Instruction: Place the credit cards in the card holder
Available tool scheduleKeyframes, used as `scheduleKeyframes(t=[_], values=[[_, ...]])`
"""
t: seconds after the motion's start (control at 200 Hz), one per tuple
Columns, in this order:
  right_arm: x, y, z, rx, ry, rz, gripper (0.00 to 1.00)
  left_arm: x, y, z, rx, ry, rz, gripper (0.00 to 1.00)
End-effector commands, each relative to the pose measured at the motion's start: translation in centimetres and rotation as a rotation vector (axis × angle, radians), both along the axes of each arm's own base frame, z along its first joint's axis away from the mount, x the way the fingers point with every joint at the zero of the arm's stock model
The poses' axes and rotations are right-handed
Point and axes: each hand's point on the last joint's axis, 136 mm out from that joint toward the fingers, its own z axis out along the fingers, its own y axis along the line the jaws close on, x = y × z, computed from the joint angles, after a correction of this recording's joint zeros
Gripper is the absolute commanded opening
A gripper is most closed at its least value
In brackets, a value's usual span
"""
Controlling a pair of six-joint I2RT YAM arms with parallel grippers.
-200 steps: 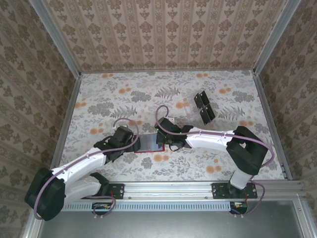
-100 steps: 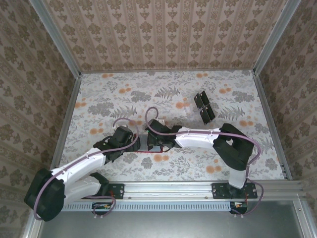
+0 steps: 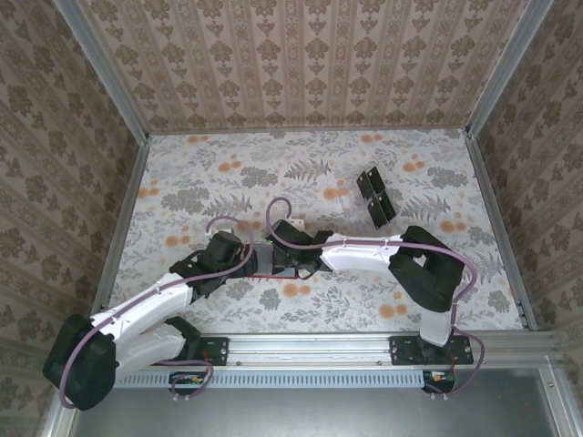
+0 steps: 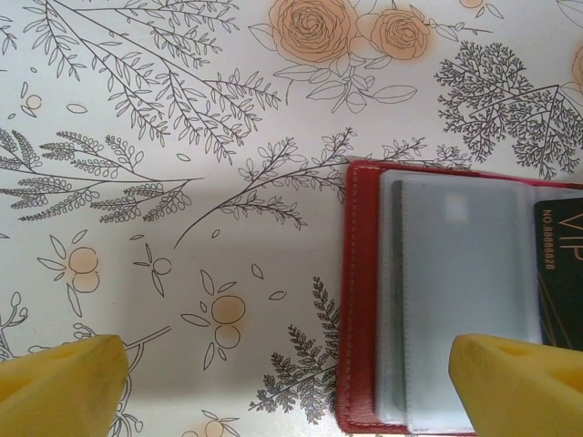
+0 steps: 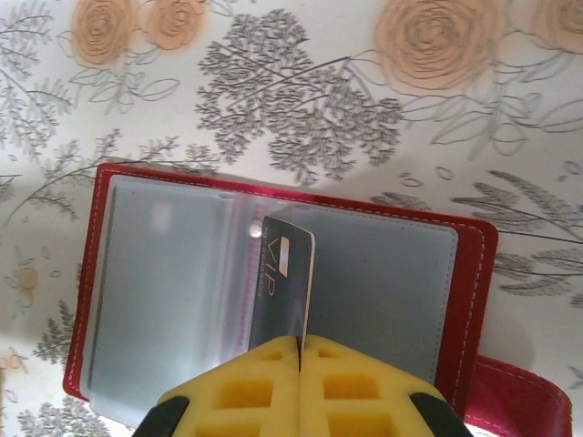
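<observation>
From above, both arms meet over the near middle of the flowered table [image 3: 182,173]. The left gripper [image 3: 242,259] and right gripper [image 3: 290,261] crowd over the red wallet [image 3: 265,274], which shows as a thin red edge between them. The jaws are hard to make out from here. A few loose cards [image 3: 375,196], black, lie well apart toward the far right.

In the left wrist view, the left gripper [image 4: 290,387] stands wide open and holds nothing. One yellow fingertip [image 4: 59,387] is over bare table, the other over the wallet's clear sleeves [image 4: 455,291]. A black card [image 4: 560,273] marked VIP shows at the right edge.

In the right wrist view, the right gripper [image 5: 299,350] is clamped on that card, held on edge over the open wallet's middle fold. Its far end meets the sleeves, though I cannot tell whether it sits inside a pocket. The clasp tab [image 5: 524,405] lies at lower right.
</observation>
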Motion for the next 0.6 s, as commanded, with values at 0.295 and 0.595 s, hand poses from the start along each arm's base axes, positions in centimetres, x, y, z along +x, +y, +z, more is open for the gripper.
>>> scheduleKeyframes(t=[0.295, 0.595], values=[[-0.1, -8.2, -1.7, -0.194, 0.047, 0.045, 0.00, 0.1, -1.2, 0.5, -0.023, -0.005, -0.053, 1.00], [0.2, -8.0, -1.9, -0.137, 0.052, 0.102, 0.00, 1.3, -6.1, 1.1, -0.048, -0.017, -0.197, 1.00]])
